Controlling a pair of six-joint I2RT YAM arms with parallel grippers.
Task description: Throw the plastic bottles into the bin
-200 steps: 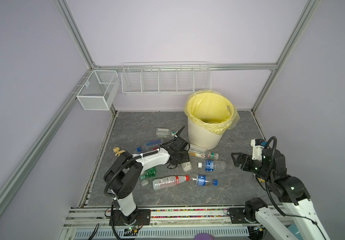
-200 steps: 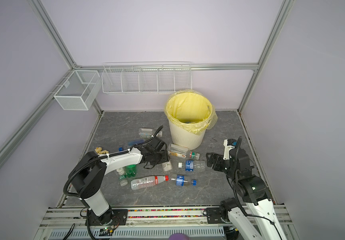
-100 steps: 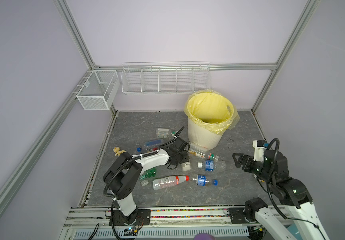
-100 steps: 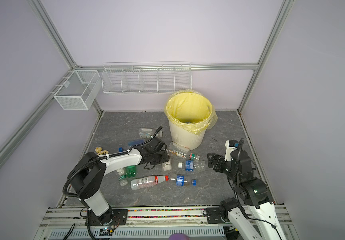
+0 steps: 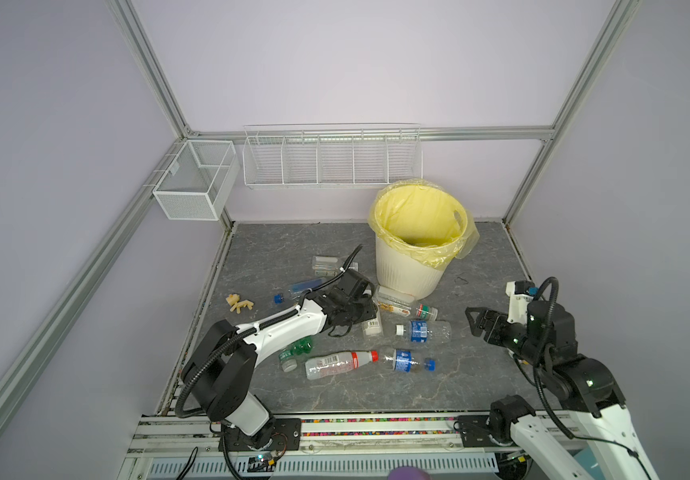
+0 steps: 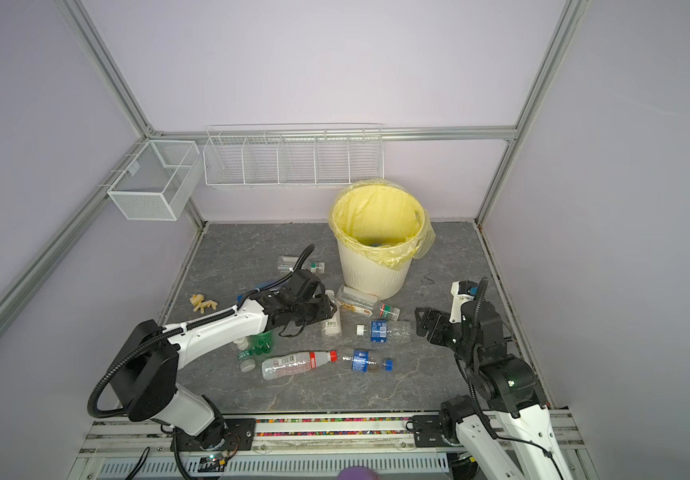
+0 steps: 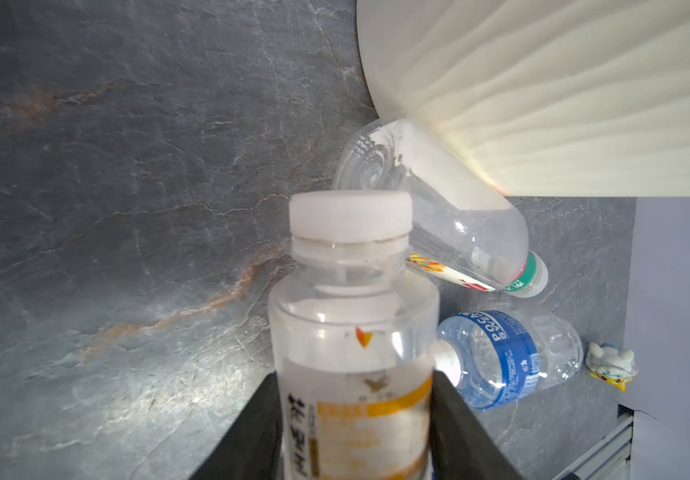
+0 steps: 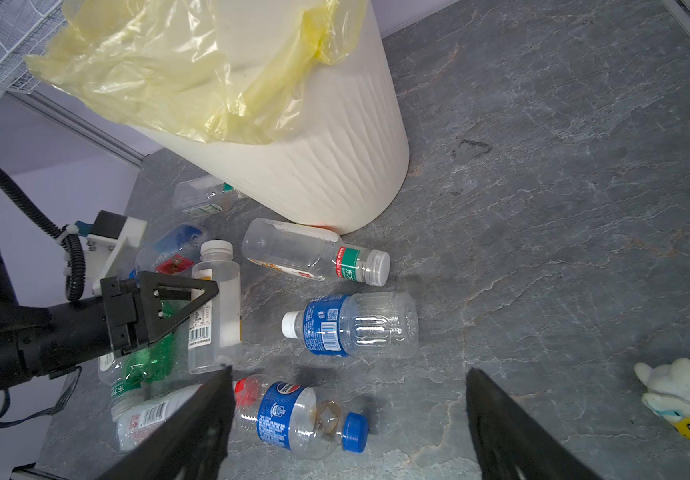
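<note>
1. Bottles: the nearest, a white-cap bottle point(image 7: 351, 332), sits between the left fingers point(image 7: 251, 428). The left gripper point(image 7: 355, 390) is clamped on its labelled body, and the cap points away from the wrist. The right wrist view shows it upright, its base near the floor point(image 8: 542, 249).
2. Just past that cap, a green-cap bottle point(image 7: 451, 216) lies against the foot of the bin point(image 7: 563, 104). A blue-label bottle point(image 7: 501, 357) lies just beside it, off to one side of the fingers.
3. The right gripper point(image 8: 349, 374) hangs with its fingers spread wide and holds nothing. A blue-cap bottle point(image 8: 297, 415) lies under the gap between them, and the blue-label bottle lies just beyond the tips.
4. Behind the left fingers, by the arm, lie a green bottle point(image 5: 299, 347) and a red-label bottle point(image 5: 335, 365). Beyond the left gripper lie a blue bottle point(image 5: 303, 286) and, farther off, a clear bottle point(image 5: 326, 265).
5. The bin stands upright. It is near the left fingers and well apart from the right ones. A top view shows something blue point(image 6: 376, 245) at its bottom, too small to name.
6. Judged from this, the task is early: about eight bottles are on the floor. The step in hand looks like the grasp on the white-cap bottle. The lift, the carry over the rim and the drop are left, then the rest.
</note>
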